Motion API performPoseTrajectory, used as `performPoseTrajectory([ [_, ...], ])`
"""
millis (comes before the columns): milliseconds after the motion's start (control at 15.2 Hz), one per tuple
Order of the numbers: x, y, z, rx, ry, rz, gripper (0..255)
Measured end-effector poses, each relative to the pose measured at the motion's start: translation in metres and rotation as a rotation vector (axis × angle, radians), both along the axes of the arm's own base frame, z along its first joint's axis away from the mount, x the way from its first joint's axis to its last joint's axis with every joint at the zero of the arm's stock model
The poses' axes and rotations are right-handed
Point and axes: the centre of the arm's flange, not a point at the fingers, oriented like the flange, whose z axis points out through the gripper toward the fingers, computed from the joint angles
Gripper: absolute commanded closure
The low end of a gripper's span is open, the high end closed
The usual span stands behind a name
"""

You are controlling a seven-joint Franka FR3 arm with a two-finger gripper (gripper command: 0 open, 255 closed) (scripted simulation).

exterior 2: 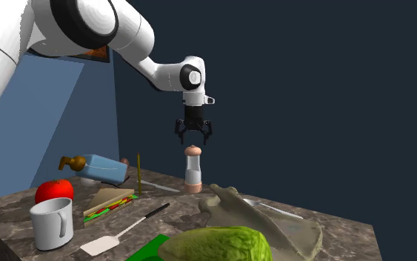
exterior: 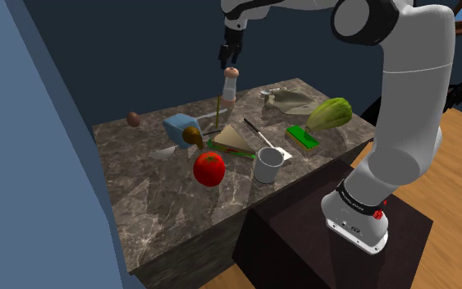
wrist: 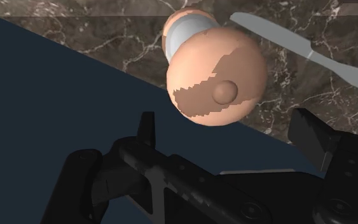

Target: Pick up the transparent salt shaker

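Note:
The salt shaker [exterior: 230,86] stands upright near the far edge of the dark marble counter [exterior: 163,193]. It has a clear body, a peach-coloured cap and a peach base [exterior 2: 192,169]. My black gripper [exterior 2: 193,137] hangs just above its cap, open, with the fingers apart and nothing between them. Seen from the shoulder view, the gripper [exterior: 229,59] is directly over the shaker. In the wrist view the shaker's round cap [wrist: 214,77] lies ahead of the gripper [wrist: 231,130], whose two fingertips [wrist: 147,125] stand wide apart.
On the counter are a red tomato [exterior: 209,168], a grey mug [exterior: 267,165], a sandwich [exterior: 235,138], a tipped blue bottle [exterior: 181,130], a spatula [exterior: 263,139], a lettuce [exterior: 329,113], a grey cloth-like shape [exterior 2: 262,215] and a butter knife [wrist: 304,48]. A thin upright stick [exterior 2: 138,173] stands close to the shaker.

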Motion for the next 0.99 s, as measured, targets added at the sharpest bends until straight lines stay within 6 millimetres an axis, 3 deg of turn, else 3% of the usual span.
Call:
performPoseTrajectory([
  [132, 0.001, 0.0, -0.001, -0.001, -0.016, 0.0, 0],
  [264, 0.0, -0.001, -0.016, 0.0, -0.012, 0.002, 0],
  [330, 0.001, -0.001, -0.015, 0.0, -0.011, -0.001, 255],
  [990, 0.001, -0.001, -0.015, 0.001, -0.003, -0.002, 255],
])
